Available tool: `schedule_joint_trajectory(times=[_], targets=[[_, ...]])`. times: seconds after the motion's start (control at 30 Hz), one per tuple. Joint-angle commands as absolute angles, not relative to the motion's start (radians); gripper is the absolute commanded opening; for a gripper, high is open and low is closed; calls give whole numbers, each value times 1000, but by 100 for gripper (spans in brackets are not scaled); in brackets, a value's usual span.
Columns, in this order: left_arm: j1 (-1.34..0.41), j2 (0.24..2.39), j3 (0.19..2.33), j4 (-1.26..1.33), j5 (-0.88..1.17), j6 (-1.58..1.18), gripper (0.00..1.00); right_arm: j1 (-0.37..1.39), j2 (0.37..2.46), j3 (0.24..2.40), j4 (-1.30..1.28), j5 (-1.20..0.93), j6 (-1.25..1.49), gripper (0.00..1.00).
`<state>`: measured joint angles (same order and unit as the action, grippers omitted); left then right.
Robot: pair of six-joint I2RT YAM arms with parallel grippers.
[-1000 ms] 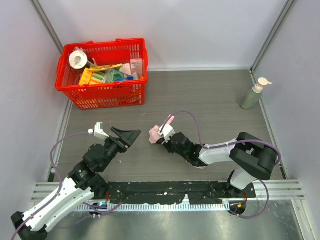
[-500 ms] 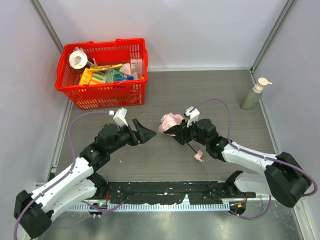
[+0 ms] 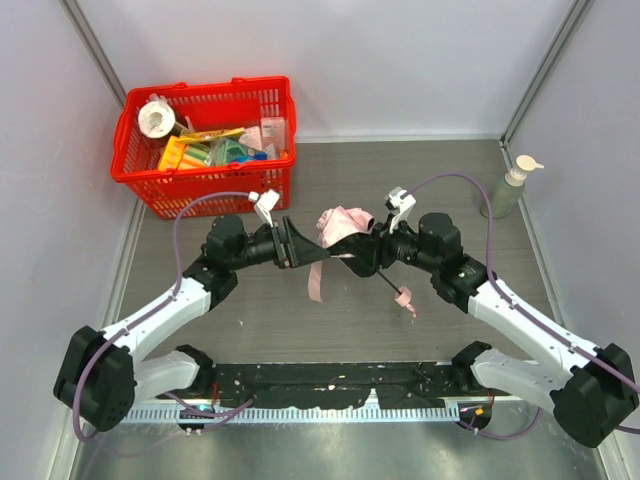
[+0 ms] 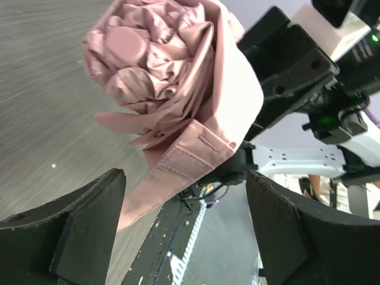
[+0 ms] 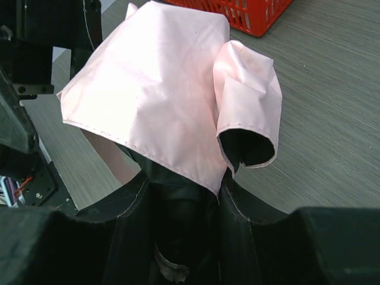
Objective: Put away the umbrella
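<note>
The pale pink umbrella [image 3: 345, 222] is held off the table at mid-scene. Its strap [image 3: 317, 279] hangs down, and its thin black shaft and small pink handle [image 3: 405, 298] point toward the near right. My right gripper [image 3: 366, 250] is shut on the folded fabric; in the right wrist view the cloth [image 5: 160, 83] bulges out over the closed gripper [image 5: 184, 196]. My left gripper [image 3: 300, 246] is open, just left of the umbrella and facing it. In the left wrist view the bunched fabric [image 4: 172, 71] and velcro strap [image 4: 181, 165] sit just beyond the open gripper [image 4: 184, 231].
A red plastic basket [image 3: 150, 192] with several packages stands at the back left. A green pump bottle [image 3: 508, 188] stands at the right wall. Grey walls close in three sides. A black rail [image 3: 330, 380] runs along the near edge.
My right gripper has lifted the umbrella off the table and carried it back and to the right; the strap now hangs free. My left gripper has reached forward and right, up to the umbrella.
</note>
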<state>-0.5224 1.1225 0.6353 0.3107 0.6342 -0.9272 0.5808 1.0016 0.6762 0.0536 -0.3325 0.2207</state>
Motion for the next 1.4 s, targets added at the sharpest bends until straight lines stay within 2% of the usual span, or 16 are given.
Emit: schedule_joint_trajectory(times=[0.0,0.17,0.33,0.47,0.5,0.6,0.73,0.93,1.2,1.27,1.37], targets=[[-538,1140,594,612,790,-1032,81,572,974,758,52,-406,261,1],[-577,1213,581,728,842,-1104,48,572,968,793,40,-400,261,1],[-584,1198,546,730,828,-1108,42,569,985,831,21,-384,250,1],[-597,1186,531,719,825,-1108,42,568,1002,864,6,-362,255,1],[-603,1184,531,718,825,-1106,38,569,1006,867,6,-357,256,1],[-610,1183,528,684,802,-1095,16,566,1011,882,6,-341,264,1],[-643,1187,522,596,773,-1036,1,548,1020,896,12,-317,288,1],[-681,1218,554,134,542,-847,0,459,1022,908,63,-454,365,1],[-680,1301,665,-104,355,-717,0,380,988,945,87,-863,474,1],[-680,1334,727,-158,302,-678,0,376,992,972,23,-896,480,1],[-681,1374,765,-106,304,-669,0,374,991,968,17,-920,523,1]])
